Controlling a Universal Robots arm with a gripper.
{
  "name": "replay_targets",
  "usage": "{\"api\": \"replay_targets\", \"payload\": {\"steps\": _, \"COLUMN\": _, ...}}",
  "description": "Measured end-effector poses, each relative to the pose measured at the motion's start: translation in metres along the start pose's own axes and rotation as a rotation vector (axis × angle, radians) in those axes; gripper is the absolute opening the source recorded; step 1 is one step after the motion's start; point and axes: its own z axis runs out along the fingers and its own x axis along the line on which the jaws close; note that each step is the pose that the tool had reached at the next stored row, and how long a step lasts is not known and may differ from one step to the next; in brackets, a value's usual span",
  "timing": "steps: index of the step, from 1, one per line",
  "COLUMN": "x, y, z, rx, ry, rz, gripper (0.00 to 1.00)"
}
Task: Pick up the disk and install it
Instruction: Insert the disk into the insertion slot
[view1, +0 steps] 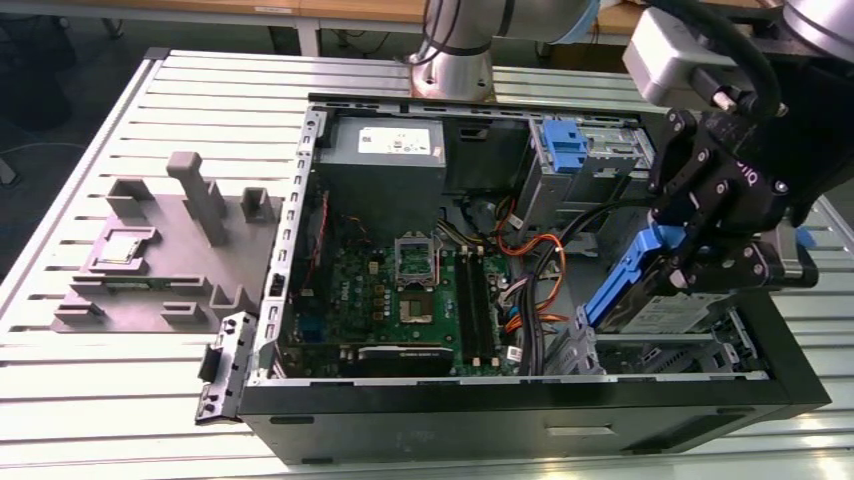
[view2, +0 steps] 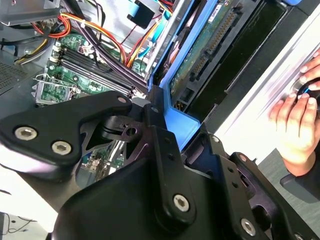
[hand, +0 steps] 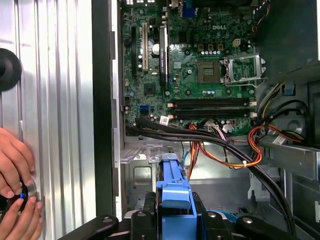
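**Disk clamped on edge over the open case**

Exterior view: gripper (view1: 714, 262) clenched on the disk (view1: 630, 290), which tilts on edge above the computer case (view1: 534, 425); the fingers cover the disk's upper end.
Second wrist view: disk between the jaws; a hand (view2: 295, 122) is cut off.
First wrist view: motherboard (hand: 195, 75) and cables (hand: 225, 150) inside the case.

The exterior view looks steeply down from high up onto the whole open computer case (view1: 534, 425) on the slatted table (view1: 200, 90), standing far enough off to take in the arm's base (view1: 454, 50) at the far edge. The first wrist view sits close above the gripper (hand: 173, 220) and faces straight down at the motherboard (hand: 200, 65). The second wrist view, nearer still, looks slantwise past the gripper's linkage and the disk (view2: 210, 45) it clamps. All three views share the motherboard. Both wrist views also show a person's hand (hand: 15, 170).
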Motion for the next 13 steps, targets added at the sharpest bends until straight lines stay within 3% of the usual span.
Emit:
{"api": "replay_targets", "payload": {"steps": 6, "x": 0.0003, "y": -0.0001, "z": 0.0065, "rx": 0.0, "ry": 0.0002, "rz": 0.0, "gripper": 0.37}}
{"api": "replay_targets", "payload": {"steps": 13, "x": 0.0003, "y": -0.0001, "z": 0.0073, "rx": 0.0, "ry": 0.0002, "rz": 0.0, "gripper": 0.37}}
